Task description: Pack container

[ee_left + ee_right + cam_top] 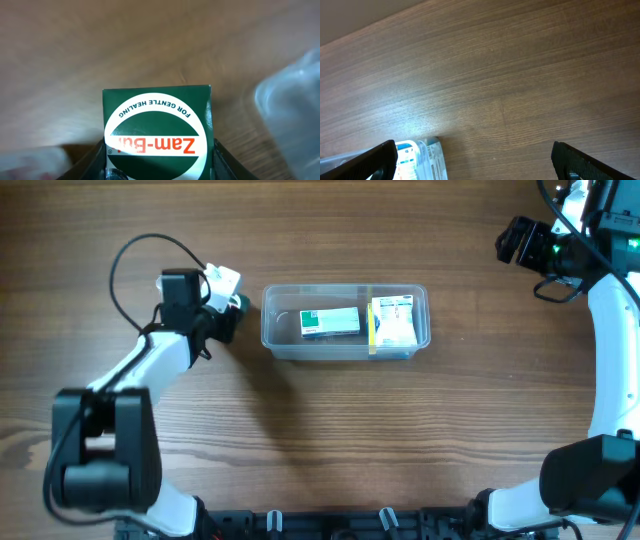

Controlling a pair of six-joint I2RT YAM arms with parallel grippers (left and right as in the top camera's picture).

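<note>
The container point(280, 345) is a clear plastic tub at the middle of the table. Inside it lie a green-and-white box point(330, 323) and a white box point(393, 322). My left gripper point(228, 315) is just left of the tub, shut on a dark green Zam-Buk box point(157, 132) whose sides sit between the black fingers point(92, 160). The tub's edge shows as a blur point(292, 97) at the right of the left wrist view. My right gripper point(515, 242) hangs open at the far right with nothing in it. Its wrist view shows the tub's corner point(422, 157) beside one finger.
A small white object point(223, 280) lies just behind the left gripper, and a pale blur point(30, 160) shows at the lower left of the left wrist view. Bare wooden tabletop point(380, 440) surrounds the tub. The right arm's white link point(612, 350) runs down the right edge.
</note>
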